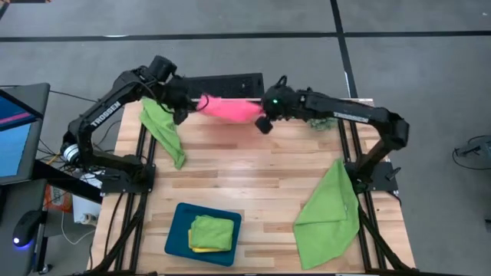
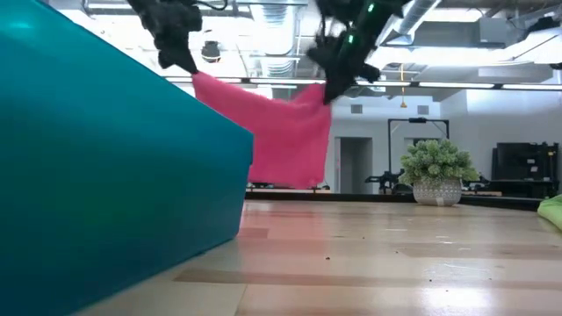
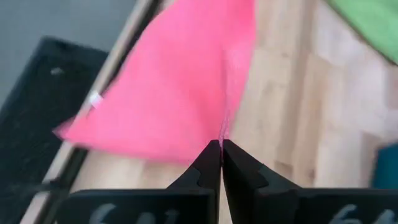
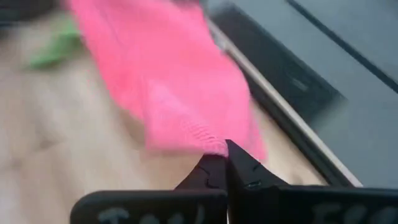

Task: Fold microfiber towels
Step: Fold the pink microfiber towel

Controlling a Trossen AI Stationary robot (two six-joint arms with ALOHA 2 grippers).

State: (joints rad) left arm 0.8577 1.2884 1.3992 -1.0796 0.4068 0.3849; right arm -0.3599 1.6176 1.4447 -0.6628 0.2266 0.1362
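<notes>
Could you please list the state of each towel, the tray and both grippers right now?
pink towel: lifted off the table, stretched between both grippers
left gripper: fingers shut on pink towel
right gripper: fingers shut on pink towel
green towel at left edge: unfolded, draped
green towel at right edge: unfolded, lying on the table
folded towels: stacked in tray
teal tray: holding folded towels

Fuzzy matt pink towel (image 1: 229, 108), smooth wood table (image 1: 253, 165) w/ slight sheen, matt teal tray (image 1: 176, 234).

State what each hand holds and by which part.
Both hold the pink towel, hung above the table: left hand pinches one upper corner, right hand the other.
</notes>
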